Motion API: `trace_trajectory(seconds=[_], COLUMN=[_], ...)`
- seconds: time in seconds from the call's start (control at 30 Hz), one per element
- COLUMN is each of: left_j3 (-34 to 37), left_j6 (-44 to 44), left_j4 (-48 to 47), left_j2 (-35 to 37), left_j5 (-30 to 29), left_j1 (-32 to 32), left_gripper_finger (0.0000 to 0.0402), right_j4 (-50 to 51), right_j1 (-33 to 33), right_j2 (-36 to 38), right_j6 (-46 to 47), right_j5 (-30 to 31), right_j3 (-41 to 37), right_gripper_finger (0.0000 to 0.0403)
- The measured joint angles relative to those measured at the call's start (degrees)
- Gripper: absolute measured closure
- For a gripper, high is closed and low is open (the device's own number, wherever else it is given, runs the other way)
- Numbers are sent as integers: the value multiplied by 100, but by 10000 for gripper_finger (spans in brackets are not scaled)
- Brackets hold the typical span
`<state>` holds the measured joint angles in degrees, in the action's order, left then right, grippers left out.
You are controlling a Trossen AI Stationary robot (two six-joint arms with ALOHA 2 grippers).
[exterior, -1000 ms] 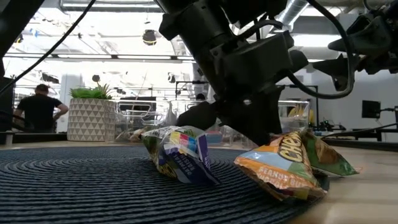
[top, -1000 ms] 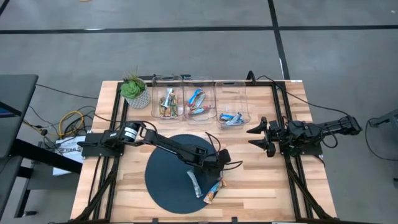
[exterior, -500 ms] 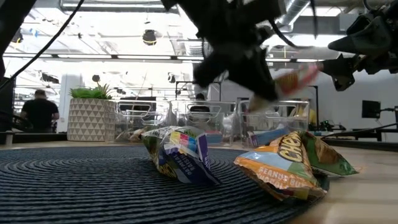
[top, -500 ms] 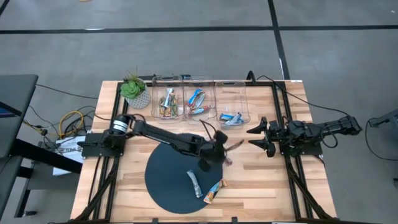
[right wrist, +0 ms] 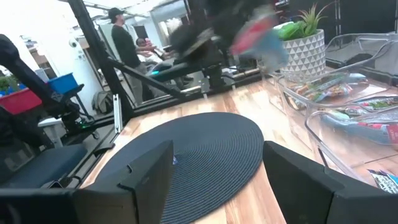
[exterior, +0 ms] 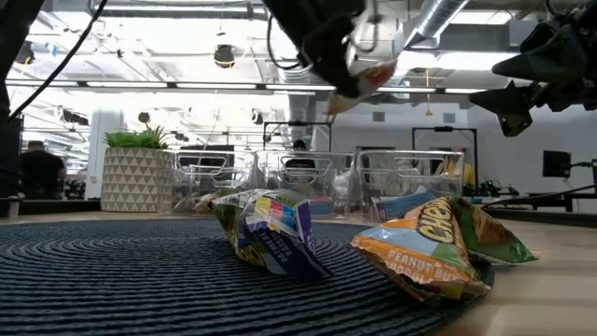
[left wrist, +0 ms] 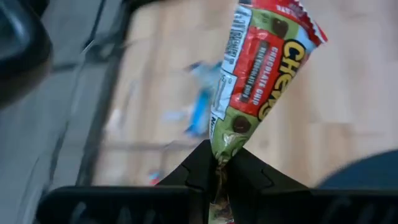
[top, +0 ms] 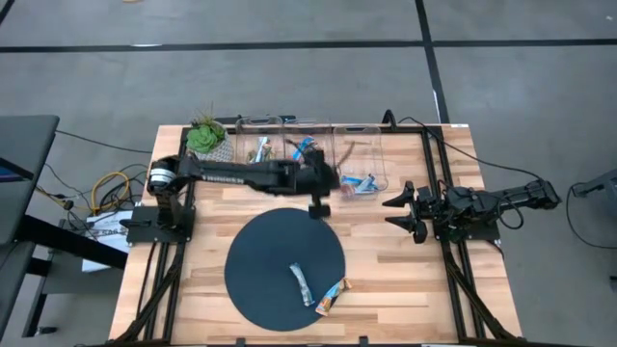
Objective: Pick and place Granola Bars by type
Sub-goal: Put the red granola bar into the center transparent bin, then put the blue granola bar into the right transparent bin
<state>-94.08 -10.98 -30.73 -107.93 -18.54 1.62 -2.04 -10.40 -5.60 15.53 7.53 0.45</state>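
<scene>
High view: the left gripper [top: 333, 159] is found raised over the row of three clear bins [top: 310, 154] at the table's far edge, between the middle and right bins, where a second ago it was low at the right rim of the round dark mat [top: 260, 265] and half a second ago lifted above that rim; a red-and-green granola bar [top: 349, 147] is seen pinched in its fingers, slanting over the right bin; two bars are left on the mat, a blue-and-silver bar [top: 302, 285] and an orange bar [top: 331, 297], the same two as a second ago; the bins are seen to hold sorted bars, unchanged; a potted plant [top: 207, 142] is noted at the table's far left corner; the right gripper [top: 399, 211] is parked at the table's right side, fingers spread, unmoved.

Low view: the carried bar [exterior: 371, 73] is shown high above the bins, where earlier the arm loomed just behind the orange bar [exterior: 438, 245]; the blue-and-silver bar [exterior: 269, 230] lies on the mat beside it, unshifted; a person [exterior: 35, 170] is seen far back in the room.

Left wrist view: the fingers [left wrist: 199, 171] are seen clamped on the bar's lower end, the wrapper [left wrist: 261, 81] standing out from them over blurred wood.

Right wrist view: the right fingers [right wrist: 149, 177] are shown wide apart, with mat and bins beyond.
</scene>
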Motion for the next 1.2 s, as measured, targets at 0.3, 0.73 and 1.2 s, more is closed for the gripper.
trace_trajectory(seconds=[0.3,0.73,1.2], left_j3=[0,52,55], left_j6=[1482,3426,3109], left_j4=[-463,-945,-797], left_j2=[110,99,-589], left_j5=[-64,781,1333], left_j1=[1212,2247,2513], left_gripper_finger=[372,372,366], right_j4=[0,-2,-6], right_j1=[-1,0,-2], right_j2=[1,1,2], right_j6=[0,-2,-2], right_j5=[0,0,2], right_j3=[1,0,0], right_gripper_finger=[159,159,159])
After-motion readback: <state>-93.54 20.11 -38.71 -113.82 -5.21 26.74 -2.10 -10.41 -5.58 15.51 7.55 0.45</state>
